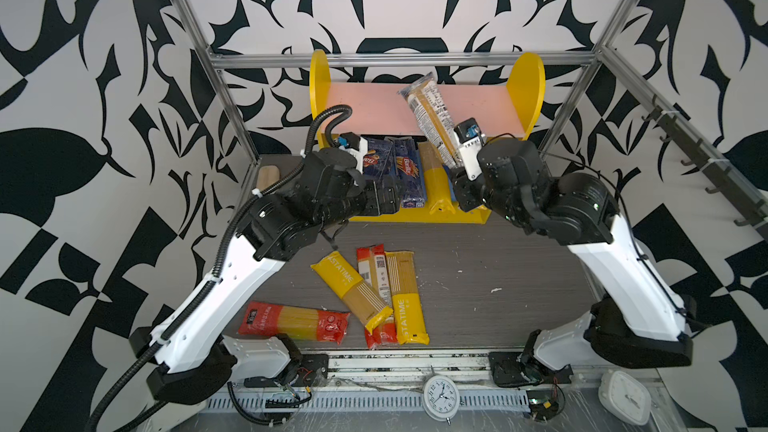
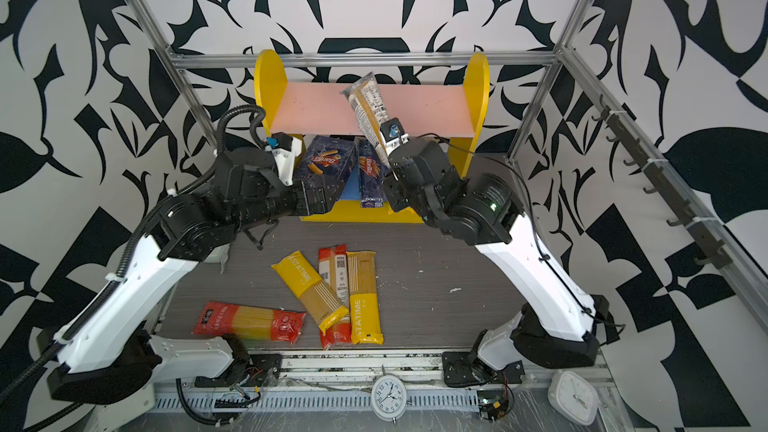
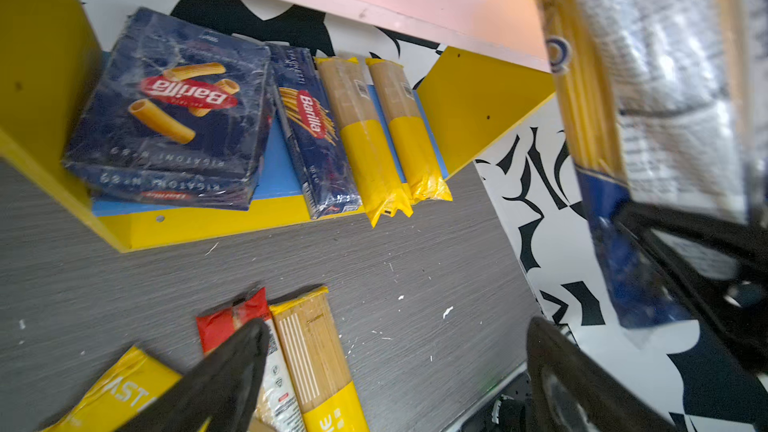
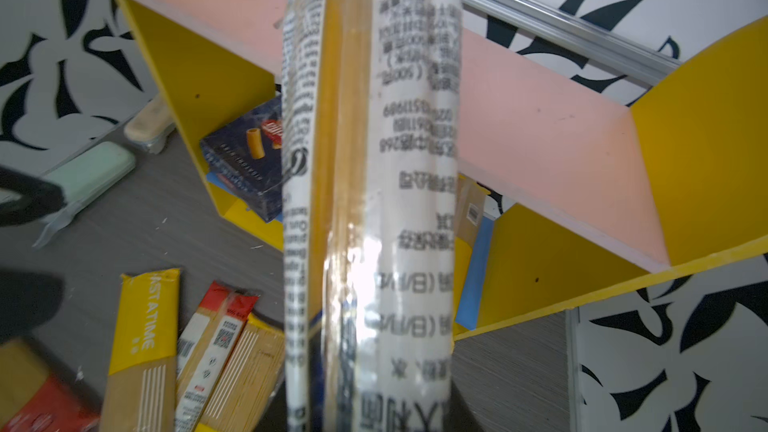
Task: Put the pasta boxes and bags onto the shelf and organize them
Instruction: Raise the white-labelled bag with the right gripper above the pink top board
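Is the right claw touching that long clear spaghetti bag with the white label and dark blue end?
Touching. The left wrist view shows the right gripper clamped on the spaghetti bag at its dark blue end.

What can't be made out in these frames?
- Held bag label print: blurred in the right wrist view, too small in both top views.
- Right pincer contact on the bag: hidden by its own wrist in both top views.
- Green case: covered by the left arm in both top views.
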Robot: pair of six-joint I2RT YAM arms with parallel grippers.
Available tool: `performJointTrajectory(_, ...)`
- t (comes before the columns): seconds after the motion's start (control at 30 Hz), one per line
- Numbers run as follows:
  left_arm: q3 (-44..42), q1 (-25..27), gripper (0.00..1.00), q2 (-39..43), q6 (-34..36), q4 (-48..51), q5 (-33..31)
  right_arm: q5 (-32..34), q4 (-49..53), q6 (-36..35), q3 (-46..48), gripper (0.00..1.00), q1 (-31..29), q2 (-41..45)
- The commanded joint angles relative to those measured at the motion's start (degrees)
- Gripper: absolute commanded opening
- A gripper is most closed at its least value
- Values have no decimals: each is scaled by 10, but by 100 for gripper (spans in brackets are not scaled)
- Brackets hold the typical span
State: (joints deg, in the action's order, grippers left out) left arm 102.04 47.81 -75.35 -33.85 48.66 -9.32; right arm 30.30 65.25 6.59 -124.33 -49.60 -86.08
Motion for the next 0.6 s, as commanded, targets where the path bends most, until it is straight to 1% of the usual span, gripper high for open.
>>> performJointTrajectory(0.0,43,2,99,-29,24,-16,32,32,-66,-16,-79,0,52,-6)
performJointTrajectory(0.2,89,2,99,-71,46,-17,34,0,-72,-38,-175,0,129,-75)
performJointTrajectory(0.4,88,2,99,-79,60,-45,19,-38,-84,-49,-271,0,196,-140)
performJointTrajectory(0.57,85,2,99,-81,65,-50,11,-72,-105,-48,-310,0,241,-177)
